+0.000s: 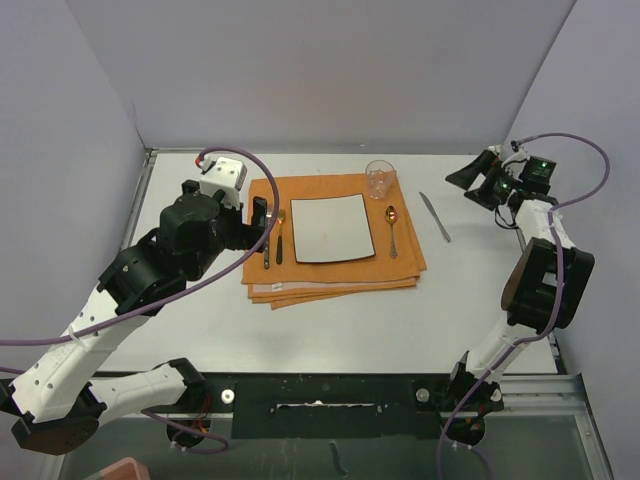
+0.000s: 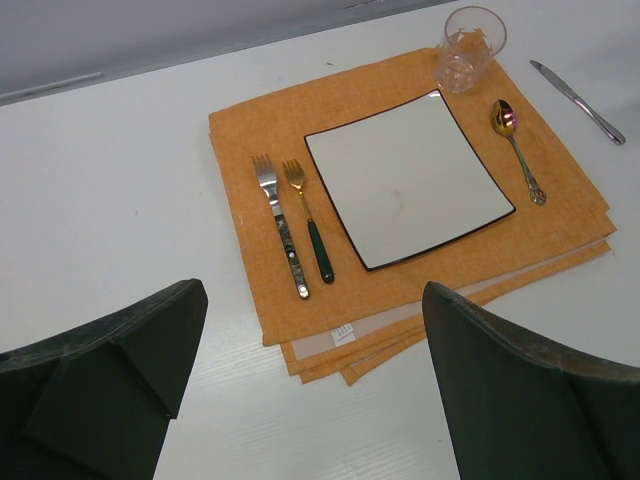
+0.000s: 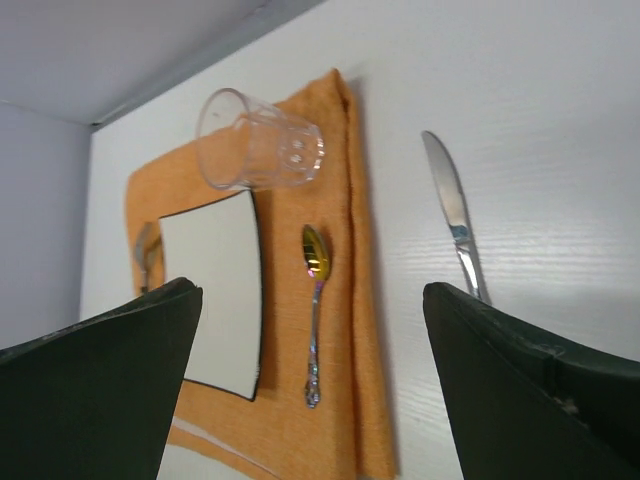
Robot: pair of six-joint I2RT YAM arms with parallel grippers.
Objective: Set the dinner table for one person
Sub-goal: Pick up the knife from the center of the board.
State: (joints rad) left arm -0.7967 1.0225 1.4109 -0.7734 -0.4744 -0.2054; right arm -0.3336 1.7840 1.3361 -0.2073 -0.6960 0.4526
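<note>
Over the dinner table [image 1: 330, 335], left end effector [image 1: 265, 235] gapes at placemat [image 1: 330, 275] edge, right end effector [image 1: 465, 188] gapes near knife [image 1: 435, 218].

The left arm [image 1: 120, 300] reaches forward and inward from its base, elbow bent, wrist tipped down. The left gripper [image 1: 265, 235] has its jaws spread wide (its dark fingers [image 2: 110, 370] fill the lower corners of the wrist view). The right arm [image 1: 540, 270] rises steeply, folded at the elbow, and the right gripper [image 1: 468, 182] points leftward, jaws likewise parted.
</note>
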